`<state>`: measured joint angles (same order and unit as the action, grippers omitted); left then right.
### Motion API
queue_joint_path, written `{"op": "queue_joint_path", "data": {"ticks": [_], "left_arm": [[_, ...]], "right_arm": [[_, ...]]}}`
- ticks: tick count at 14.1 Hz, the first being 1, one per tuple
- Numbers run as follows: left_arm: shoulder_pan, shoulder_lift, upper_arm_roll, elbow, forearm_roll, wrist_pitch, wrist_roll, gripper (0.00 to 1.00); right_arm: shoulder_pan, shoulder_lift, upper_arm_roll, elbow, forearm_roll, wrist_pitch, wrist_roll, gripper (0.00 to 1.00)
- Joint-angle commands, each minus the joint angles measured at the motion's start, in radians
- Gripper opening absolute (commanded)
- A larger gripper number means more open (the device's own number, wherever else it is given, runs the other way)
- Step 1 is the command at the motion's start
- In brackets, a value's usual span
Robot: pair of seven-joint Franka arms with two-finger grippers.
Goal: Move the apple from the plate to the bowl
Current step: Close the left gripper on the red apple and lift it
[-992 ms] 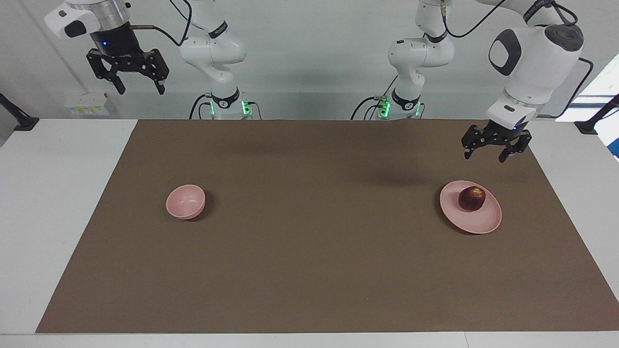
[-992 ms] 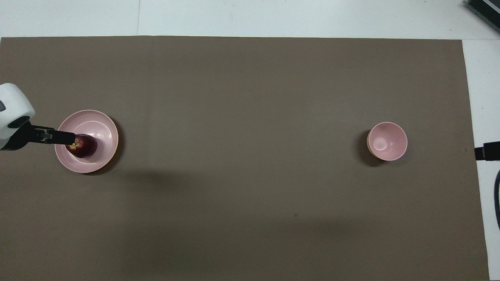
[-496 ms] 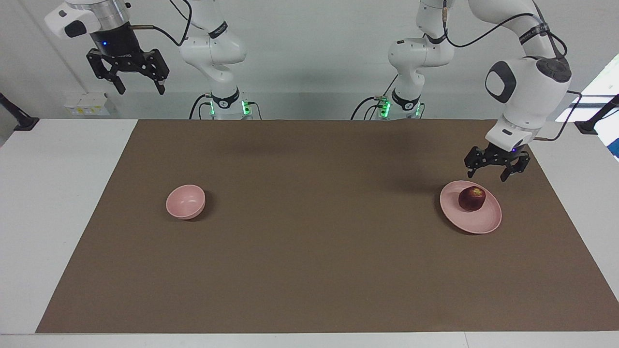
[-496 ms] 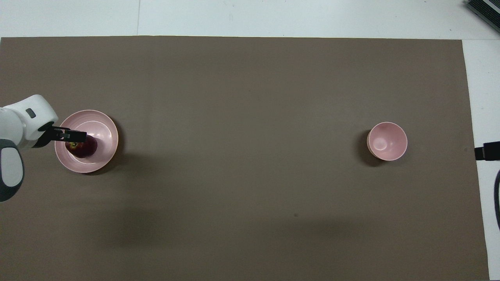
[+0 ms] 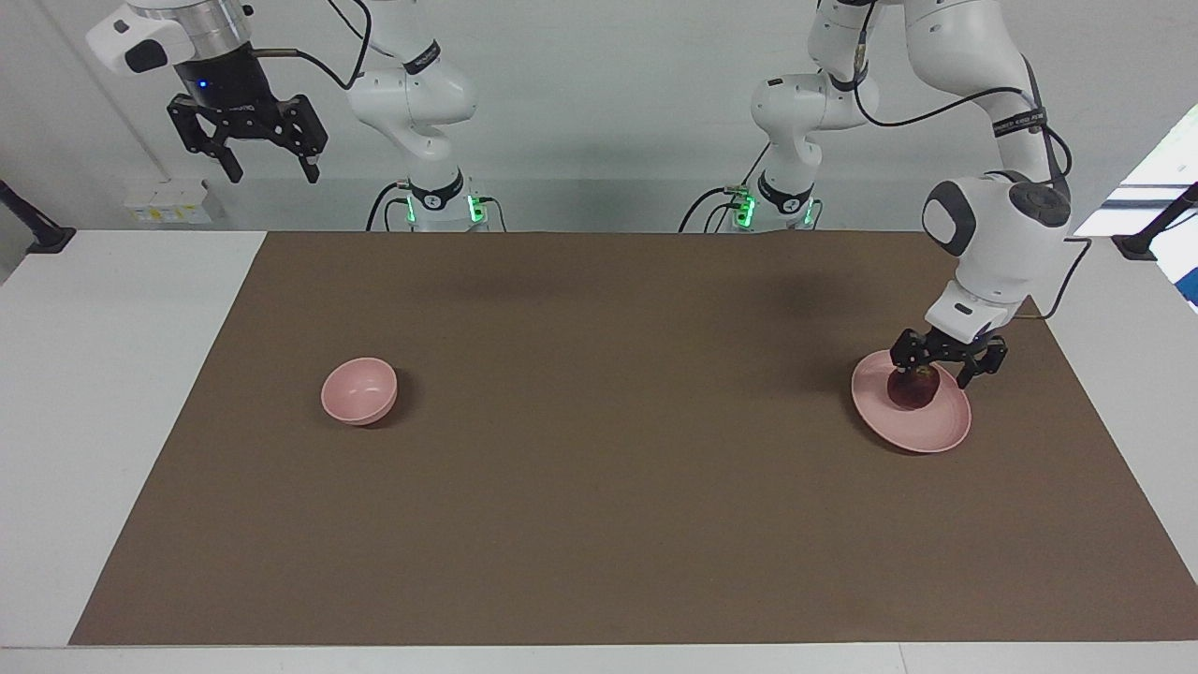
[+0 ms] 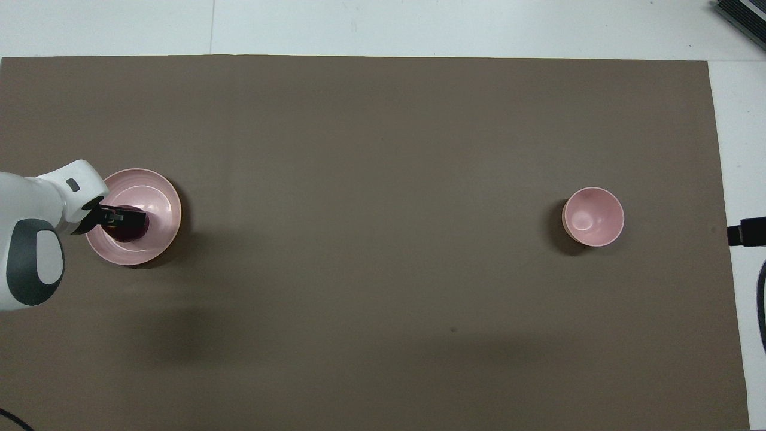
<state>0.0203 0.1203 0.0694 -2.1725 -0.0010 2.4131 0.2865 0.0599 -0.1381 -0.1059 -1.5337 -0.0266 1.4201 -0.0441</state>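
On brown mat (image 5: 599,487), apple (image 5: 913,390) between left end effector (image 5: 939,372) fingers.

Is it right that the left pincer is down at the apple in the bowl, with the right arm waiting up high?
Not quite. The apple sits on the plate, not in the bowl, which holds nothing; the facing view shows it. The rest holds: the left pincer is down at the apple, and the right pincer waits up high.

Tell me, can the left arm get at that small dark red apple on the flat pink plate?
Probably yes. The left gripper is right down over the small dark red apple on the flat pink plate, fingers open either side, nothing blocking it.
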Motion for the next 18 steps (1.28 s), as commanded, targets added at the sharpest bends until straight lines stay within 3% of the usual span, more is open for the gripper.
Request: {"op": "queue_joint_path", "data": {"ticks": [1, 2, 4, 6, 7, 11, 14, 18], "left_arm": [[0.012, -0.021, -0.003, -0.027, -0.001, 0.02, 0.014, 0.93], [0.012, -0.021, -0.003, -0.027, -0.001, 0.017, 0.013, 0.77], [0.012, -0.019, -0.003, -0.024, -0.001, 0.011, 0.014, 0.33], [0.009, -0.018, -0.006, -0.015, -0.001, 0.001, 0.01, 0.04], [0.004, -0.024, -0.008, -0.007, -0.001, -0.011, 0.005, 0.0], [-0.003, -0.063, -0.028, 0.094, -0.029, -0.202, 0.005, 0.0], [-0.008, -0.129, -0.078, 0.105, -0.202, -0.254, -0.022, 0.0], [-0.006, -0.136, -0.175, 0.187, -0.359, -0.365, -0.147, 0.0]], "right_arm": [[-0.002, -0.02, 0.005, -0.017, -0.006, 0.0, -0.02, 1.0], [-0.003, -0.02, 0.005, -0.017, -0.006, 0.0, -0.02, 1.0], [-0.003, -0.02, 0.003, -0.017, -0.006, 0.0, -0.02, 1.0], [-0.003, -0.02, 0.005, -0.019, -0.006, 0.0, -0.02, 1.0], [-0.003, -0.02, 0.005, -0.019, -0.006, 0.0, -0.02, 1.0], [-0.003, -0.02, -0.003, -0.008, 0.005, -0.004, -0.022, 1.0], [-0.003, -0.024, 0.002, -0.006, 0.001, -0.015, -0.034, 1.0], [0.005, -0.04, 0.009, -0.005, 0.002, -0.018, -0.042, 1.0]]}}
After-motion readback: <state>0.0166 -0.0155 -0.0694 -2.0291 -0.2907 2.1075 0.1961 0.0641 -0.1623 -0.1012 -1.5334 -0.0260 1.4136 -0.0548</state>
